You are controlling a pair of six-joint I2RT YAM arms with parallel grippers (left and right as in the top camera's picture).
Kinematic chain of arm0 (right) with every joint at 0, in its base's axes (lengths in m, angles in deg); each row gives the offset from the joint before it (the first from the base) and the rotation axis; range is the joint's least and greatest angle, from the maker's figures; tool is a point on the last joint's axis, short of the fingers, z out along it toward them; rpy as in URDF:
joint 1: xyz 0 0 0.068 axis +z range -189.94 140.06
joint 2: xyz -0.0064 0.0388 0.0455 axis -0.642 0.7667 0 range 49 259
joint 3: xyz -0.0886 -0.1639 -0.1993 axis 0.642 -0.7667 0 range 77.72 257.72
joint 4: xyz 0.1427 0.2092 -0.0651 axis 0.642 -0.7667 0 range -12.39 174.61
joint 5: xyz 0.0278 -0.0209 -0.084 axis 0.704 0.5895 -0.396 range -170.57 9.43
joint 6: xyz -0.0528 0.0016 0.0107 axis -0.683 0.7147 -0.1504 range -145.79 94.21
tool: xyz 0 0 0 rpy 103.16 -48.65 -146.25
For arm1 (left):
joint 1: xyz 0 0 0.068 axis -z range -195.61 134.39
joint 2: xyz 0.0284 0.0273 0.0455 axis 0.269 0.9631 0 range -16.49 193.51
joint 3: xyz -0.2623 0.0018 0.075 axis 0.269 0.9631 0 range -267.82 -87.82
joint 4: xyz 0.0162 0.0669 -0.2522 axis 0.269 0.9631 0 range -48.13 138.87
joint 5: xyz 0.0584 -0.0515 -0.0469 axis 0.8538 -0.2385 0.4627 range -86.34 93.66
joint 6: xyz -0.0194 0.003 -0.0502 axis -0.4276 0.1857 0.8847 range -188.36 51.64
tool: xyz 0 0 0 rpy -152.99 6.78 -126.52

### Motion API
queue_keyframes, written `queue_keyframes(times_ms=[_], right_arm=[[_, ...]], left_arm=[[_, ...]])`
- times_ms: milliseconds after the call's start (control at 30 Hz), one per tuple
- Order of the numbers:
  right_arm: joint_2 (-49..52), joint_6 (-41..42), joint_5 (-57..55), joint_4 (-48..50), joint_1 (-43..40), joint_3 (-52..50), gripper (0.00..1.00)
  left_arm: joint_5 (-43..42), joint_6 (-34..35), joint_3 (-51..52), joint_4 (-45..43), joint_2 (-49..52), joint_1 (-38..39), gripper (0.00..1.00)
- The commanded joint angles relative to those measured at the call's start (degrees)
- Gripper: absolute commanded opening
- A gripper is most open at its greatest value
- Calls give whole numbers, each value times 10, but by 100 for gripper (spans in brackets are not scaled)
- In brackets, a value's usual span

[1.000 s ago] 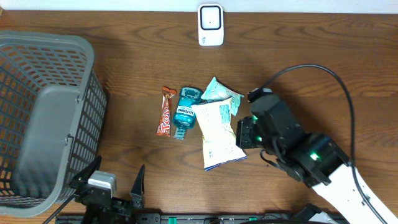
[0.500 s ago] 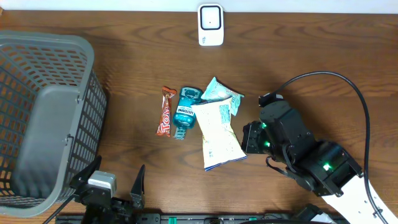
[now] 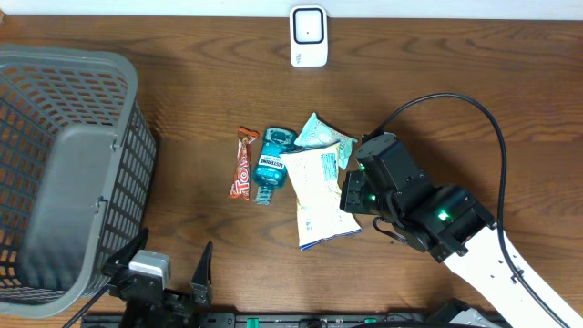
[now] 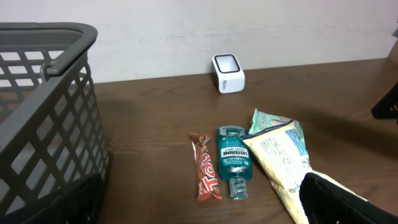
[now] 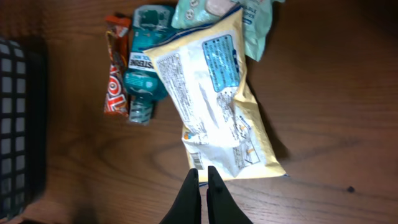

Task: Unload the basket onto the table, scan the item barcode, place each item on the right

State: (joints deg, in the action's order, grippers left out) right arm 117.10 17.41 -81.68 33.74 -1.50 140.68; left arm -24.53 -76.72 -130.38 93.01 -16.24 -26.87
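Snack bag [image 3: 321, 196]: flat on the desk [image 3: 437, 82], roughly midway between the left and right edges, somewhat nearer the front edge than the back. Slanted, printed back panel up, blue patch toward the far end. Far end lapping over a teal pouch [image 3: 319, 134]. Left side just beside a mouthwash bottle [image 3: 271, 166], perhaps touching. Candy bar [image 3: 243, 164] next over, toward the left edge.

Right pincer [image 5: 203, 171]: fingers pressed together, clamped on nothing. Tips held up off the desk by the bag's right side, pointing along the bag's length. Not touching the wrapper. Seen from overhead, fingers hidden under the wrist housing, which stands at the bag's right side.

Left pincer [image 3: 171, 248]: fingers spread wide apart, holding nothing, low at the front edge toward the left corner, well apart from the bag.

Scanner [image 3: 309, 36]: white, upright at the middle of the back edge, well apart from the bag and both pincers.

Basket [image 3: 55, 66]: grey mesh, filling the left edge of the desk.
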Motion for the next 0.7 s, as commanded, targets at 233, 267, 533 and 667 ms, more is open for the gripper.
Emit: queue_keyframes(times_ms=[233, 267, 533, 667], right_arm=[[13, -28, -18, 59, -1, 3, 1], [19, -28, -24, 66, -1, 2, 1], [104, -28, -28, 136, -1, 2, 1], [126, -28, -31, 175, -1, 2, 1]], left_arm=[[-3, 1, 0, -1, -1, -2, 100], [-3, 1, 0, -1, -1, -2, 100], [-3, 1, 0, -1, -1, -2, 100], [-3, 1, 0, -1, -1, -2, 100]])
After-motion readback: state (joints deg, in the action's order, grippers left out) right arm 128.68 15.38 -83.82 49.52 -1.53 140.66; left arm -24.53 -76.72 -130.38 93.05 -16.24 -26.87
